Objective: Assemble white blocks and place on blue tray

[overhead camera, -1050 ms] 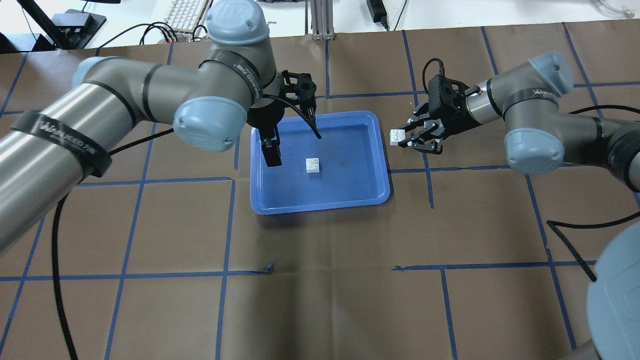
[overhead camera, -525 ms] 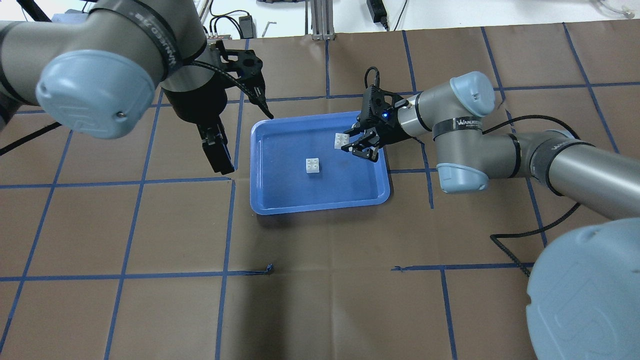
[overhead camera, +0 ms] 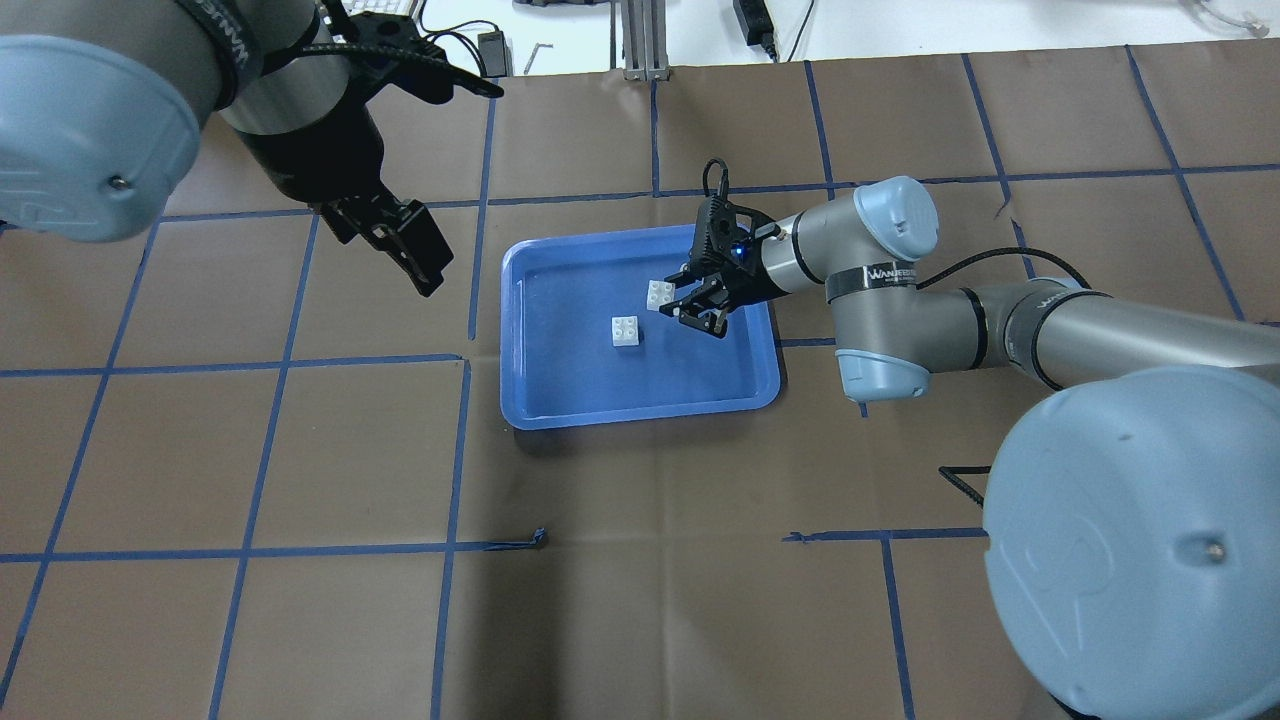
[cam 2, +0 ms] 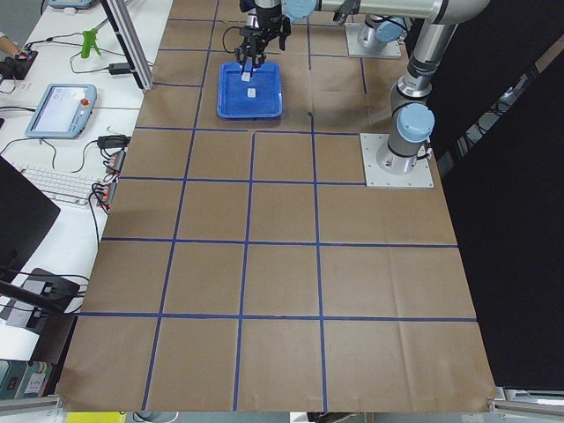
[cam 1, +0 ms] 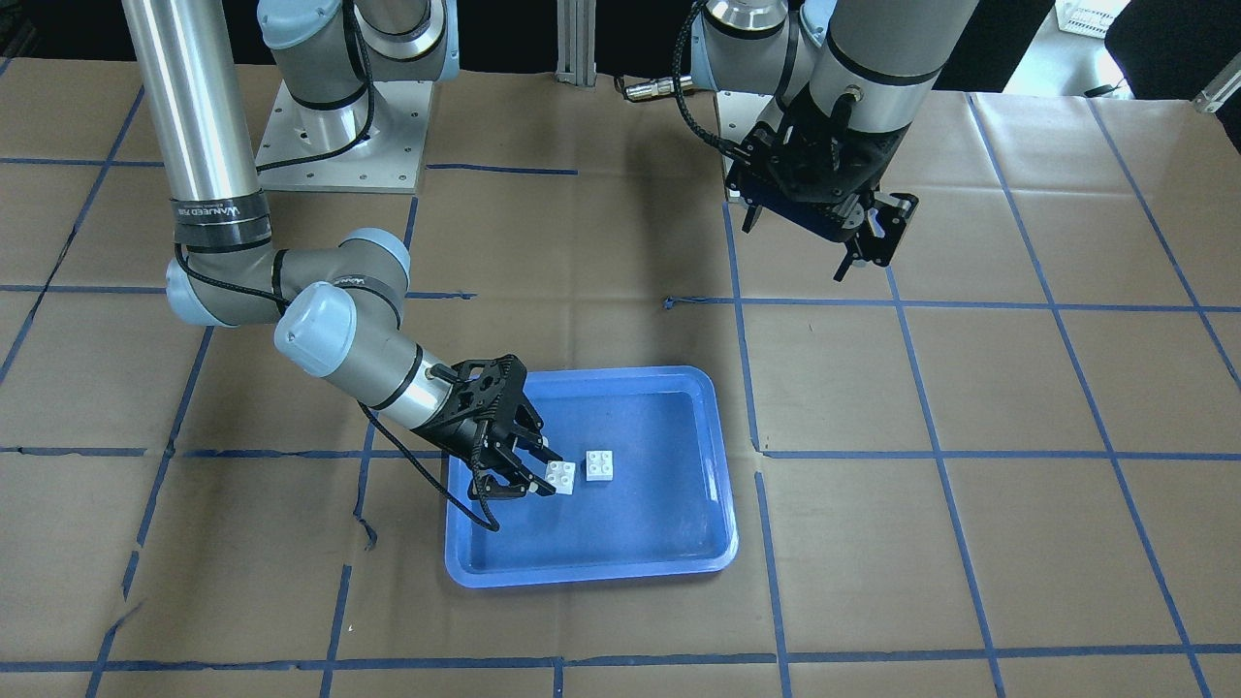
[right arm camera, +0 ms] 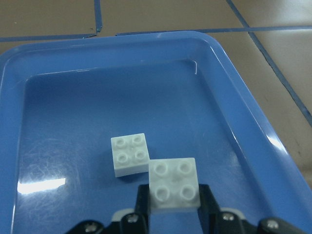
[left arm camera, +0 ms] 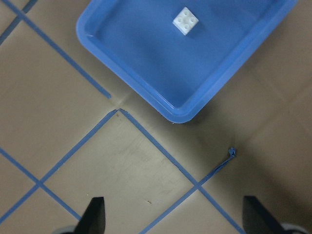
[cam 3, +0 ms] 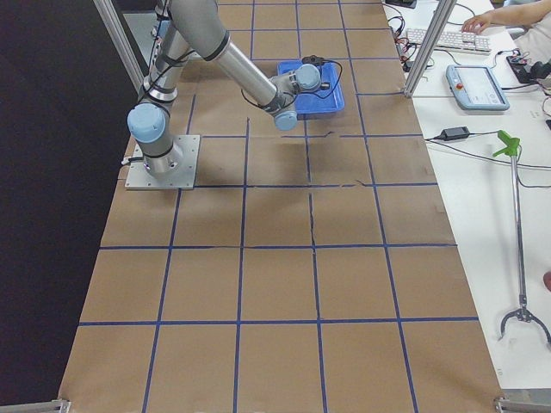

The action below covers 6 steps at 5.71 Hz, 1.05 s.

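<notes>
Right tool [right arm camera: 174, 201] clamps the held block [right arm camera: 174, 184] by its smooth side walls over the tray [overhead camera: 600, 385], beside the loose block [overhead camera: 626, 331] lying mid-tray. The plastic is probably light, rigid and slick, so side walls suit. Left tool [left arm camera: 175, 219] hangs spread, overhead view's upper left.

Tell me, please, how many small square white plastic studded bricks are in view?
2. One brick lies on the floor of the large shallow blue plastic tray; the other brick is clamped in the right gripper over the tray, beside the first.
</notes>
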Motion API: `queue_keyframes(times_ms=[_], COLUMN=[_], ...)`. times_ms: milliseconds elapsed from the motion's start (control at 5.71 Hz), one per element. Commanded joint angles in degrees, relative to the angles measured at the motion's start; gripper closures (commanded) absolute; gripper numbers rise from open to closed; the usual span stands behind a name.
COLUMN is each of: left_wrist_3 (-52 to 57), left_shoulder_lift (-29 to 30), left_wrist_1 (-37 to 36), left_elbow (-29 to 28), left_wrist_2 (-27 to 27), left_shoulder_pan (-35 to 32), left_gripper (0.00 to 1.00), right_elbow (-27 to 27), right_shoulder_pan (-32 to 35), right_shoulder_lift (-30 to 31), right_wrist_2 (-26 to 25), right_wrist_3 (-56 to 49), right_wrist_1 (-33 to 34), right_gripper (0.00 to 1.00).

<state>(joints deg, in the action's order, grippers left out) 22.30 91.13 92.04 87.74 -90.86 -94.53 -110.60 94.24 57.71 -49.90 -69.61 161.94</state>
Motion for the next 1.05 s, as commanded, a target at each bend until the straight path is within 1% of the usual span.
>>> queue_keyframes(times_ms=[0,175,875], left_wrist_3=[-24.2,-25.4,-25.5], left_shoulder_lift=[-2.5,-3.1,-3.7], left_wrist_1=[-5.0,-5.5,-5.5], left_elbow=[0.9,1.2,1.2], left_wrist_2=[0.0,0.0,0.0], left_shoulder_pan=[1.8,2.8,3.0], left_gripper=[0.01,0.01,0.01], right_elbow=[0.4,0.2,-1.2], right_shoulder_pan=[1.0,1.3,1.4], right_shoulder_lift=[-0.9,-1.0,-1.1], right_wrist_2=[-0.3,-0.3,-0.4], right_wrist_3=[1.6,1.4,0.5], right_wrist_1=[0.0,0.0,-0.2], right_gripper=[0.75,0.75,0.74])
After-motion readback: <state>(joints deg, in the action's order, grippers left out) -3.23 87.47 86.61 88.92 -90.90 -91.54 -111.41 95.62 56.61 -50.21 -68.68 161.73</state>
